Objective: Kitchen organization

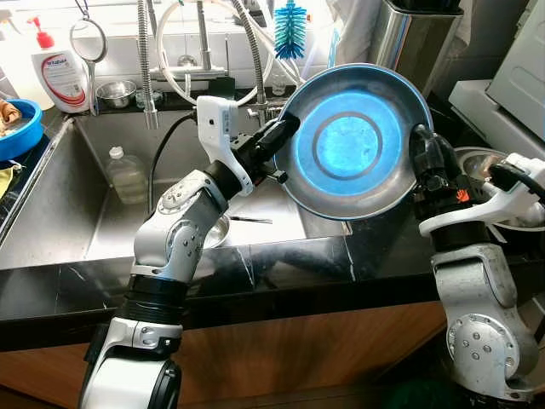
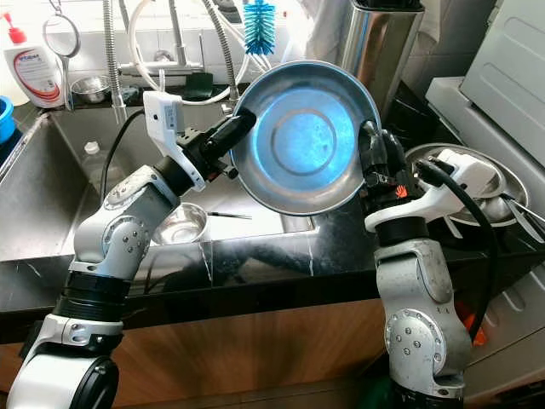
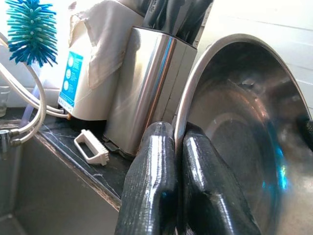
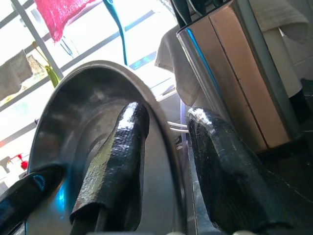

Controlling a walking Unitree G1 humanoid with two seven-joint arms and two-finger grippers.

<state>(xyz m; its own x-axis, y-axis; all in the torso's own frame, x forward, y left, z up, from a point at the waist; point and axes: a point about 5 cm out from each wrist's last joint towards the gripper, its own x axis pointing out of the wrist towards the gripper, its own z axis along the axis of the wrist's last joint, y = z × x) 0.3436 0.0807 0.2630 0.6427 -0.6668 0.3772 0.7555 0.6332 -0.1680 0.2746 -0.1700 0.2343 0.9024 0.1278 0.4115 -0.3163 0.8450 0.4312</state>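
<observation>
Stainless steel, glowing blue where the light is caught in its hollow: a large round bowl (image 1: 353, 141) is held up in the air, tilted nearly on edge with its inside turned toward the head camera, above the black marble counter (image 1: 281, 264) at the right end of the sink (image 1: 68, 204). Its left rim is pinched by the left gripper (image 1: 285, 128), whose two black fingers (image 3: 151, 191) are seen in the left wrist view clamped on either side of the thin edge. The opposite rim is between the right gripper's open fingers, one finger (image 4: 117, 161) laid inside the bowl and the other behind it. So the bowl is carried by the left claw alone, touching nothing else. The step in hand is judged to be the transfer of this bowl during the tidying, the lift being done and the placement not yet made. A destination must next be chosen and the left arm alone moved steadily, since an uneven pull could let the thin, smooth rim slip. Further out, a smaller steel bowl (image 2: 181, 223) and a plastic bottle (image 1: 126, 175) are seen lying in the sink basin, more steel dishes (image 2: 477, 183) are stacked on the right, a steel knife block (image 3: 146, 93) and a white scrubbing brush (image 3: 91, 148) stand behind on the counter, and a blue bottle brush (image 1: 289, 30) hangs by the tap hoses.
</observation>
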